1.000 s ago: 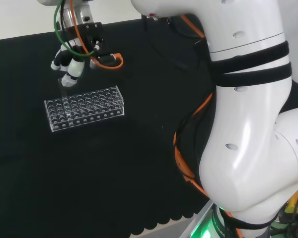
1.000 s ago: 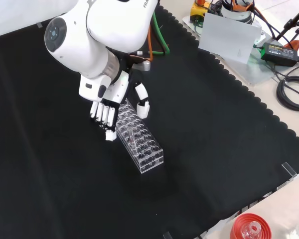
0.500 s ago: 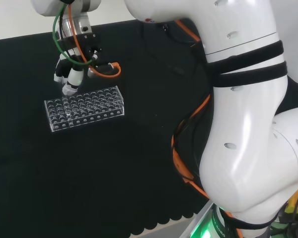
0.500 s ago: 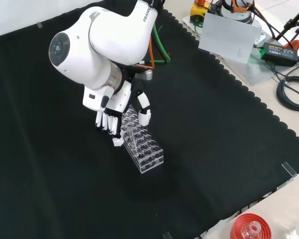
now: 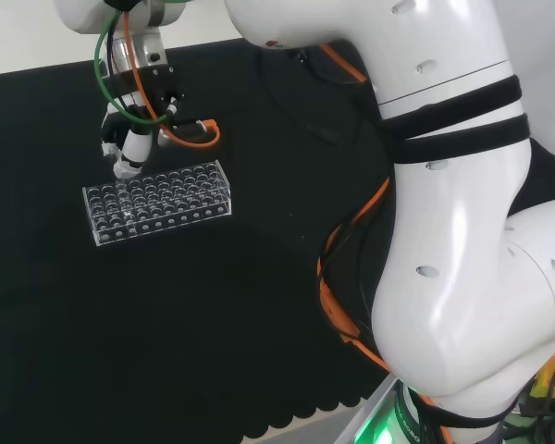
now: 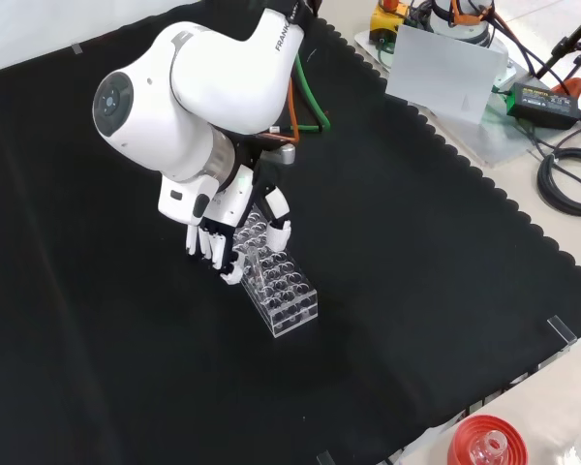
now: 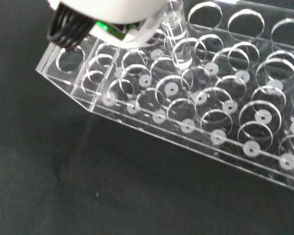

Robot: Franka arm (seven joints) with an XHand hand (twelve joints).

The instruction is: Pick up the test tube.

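Note:
A clear test tube [image 6: 256, 266] stands upright in a clear plastic rack [image 6: 286, 291] on the black cloth. In the front view the hand [image 6: 223, 232] hangs over the rack's far end, its fingers [image 6: 229, 263] pointing down on one side of the tube and its thumb [image 6: 282, 230] on the other. I cannot see them touching the tube. In the head view the hand [image 5: 129, 148] sits just above the left end of the rack [image 5: 166, 199]. In the wrist view the tube [image 7: 179, 41] rises from the rack [image 7: 210, 122] towards a white part of the hand [image 7: 112, 17].
The arm's big white link [image 6: 189, 92] stands above the hand in the front view. A red ribbed ring [image 6: 484, 446] with glassware sits at the cloth's near right corner. A grey plate [image 6: 445, 68] and cables [image 6: 571, 184] lie beyond the cloth's scalloped edge.
The hand has come down and moved over the rack's end. Its thumb has drawn closer to its fingers around the tube. Rack and tube have not moved.

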